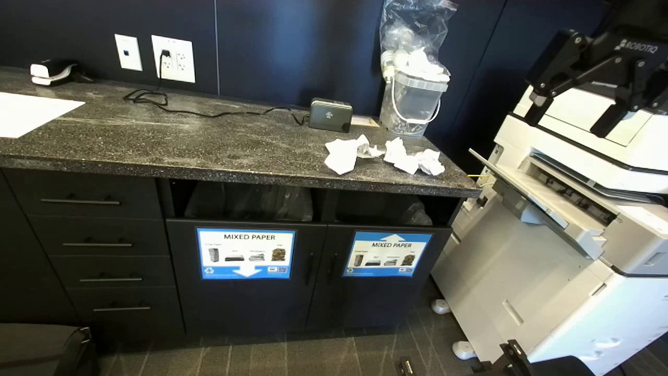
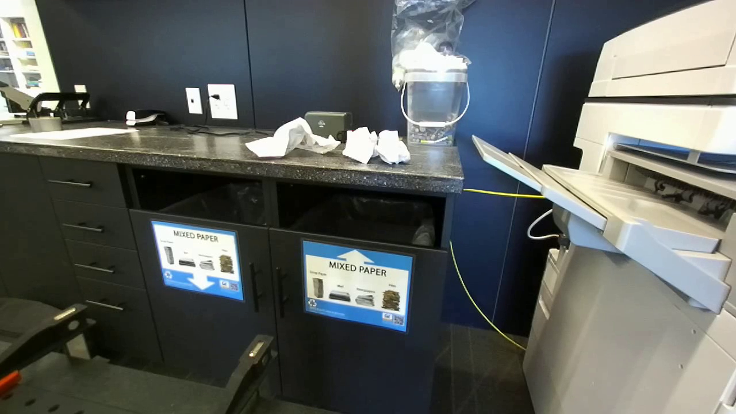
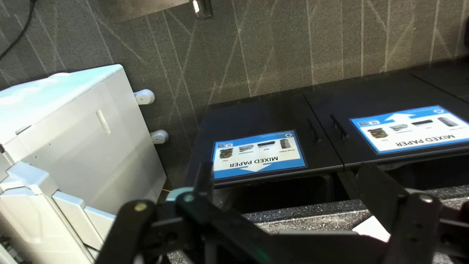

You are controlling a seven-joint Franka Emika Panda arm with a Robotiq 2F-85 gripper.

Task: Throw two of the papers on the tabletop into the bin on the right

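Toward nine o'clock in an exterior view, a flat white sheet [image 1: 36,112] lay on the dark grey, speckled stone tabletop [image 1: 219,136]. Near its three o'clock end, crumpled white paper wads [image 1: 342,156] rested in two clusters; at six o'clock from them lay the dark, rectangular cabinet-slot bin [image 1: 383,209] with its blue-bordered white label [image 1: 389,254]. At one o'clock from the wads stood a clear plastic bucket [image 1: 417,98]. Toward three o'clock the black gripper [image 1: 568,121] hung, jaws apart, in front of the white copier [image 1: 501,282].

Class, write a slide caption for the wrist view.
Framed by the open gripper: a bin slot, its MIXED PAPER label appearing upside down; printer at left.
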